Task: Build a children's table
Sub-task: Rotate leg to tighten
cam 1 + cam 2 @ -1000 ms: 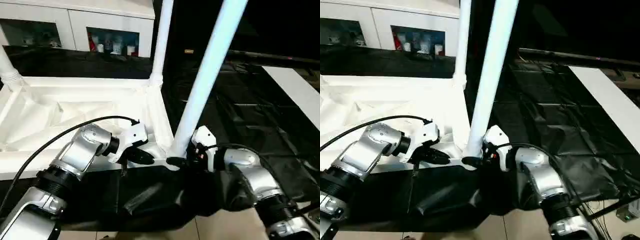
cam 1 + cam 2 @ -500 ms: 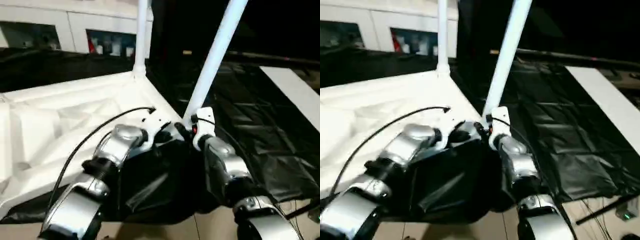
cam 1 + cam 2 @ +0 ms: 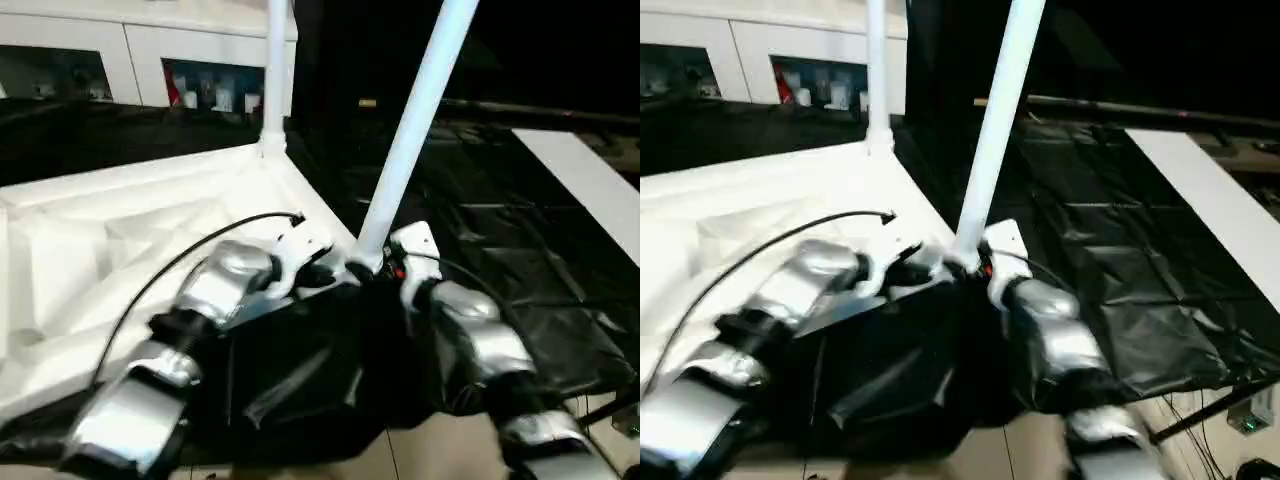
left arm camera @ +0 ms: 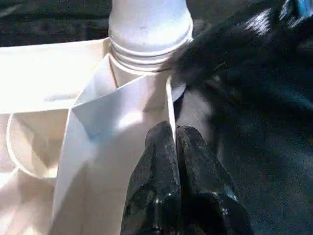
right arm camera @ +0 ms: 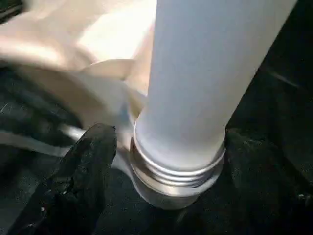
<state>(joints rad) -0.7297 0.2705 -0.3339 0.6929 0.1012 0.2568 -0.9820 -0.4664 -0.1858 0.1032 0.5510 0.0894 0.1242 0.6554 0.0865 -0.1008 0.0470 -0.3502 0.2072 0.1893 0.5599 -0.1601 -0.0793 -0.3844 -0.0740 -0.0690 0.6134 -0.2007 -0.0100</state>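
We see both silver forearms reach forward and meet at the near corner of the upturned children's table (image 3: 120, 240), which lies on the black-sheeted work table (image 3: 520, 250); a white glass-door cabinet (image 3: 150, 50) stands beyond. The left gripper (image 4: 175, 139) has its fingers pressed together, tips against a thin white rib of the tabletop just short of the corner socket. The right gripper (image 5: 164, 152) stands wide, its fingers (image 5: 83, 171) flanking the base of the leaning leg (image 3: 410, 130) without clamping it.
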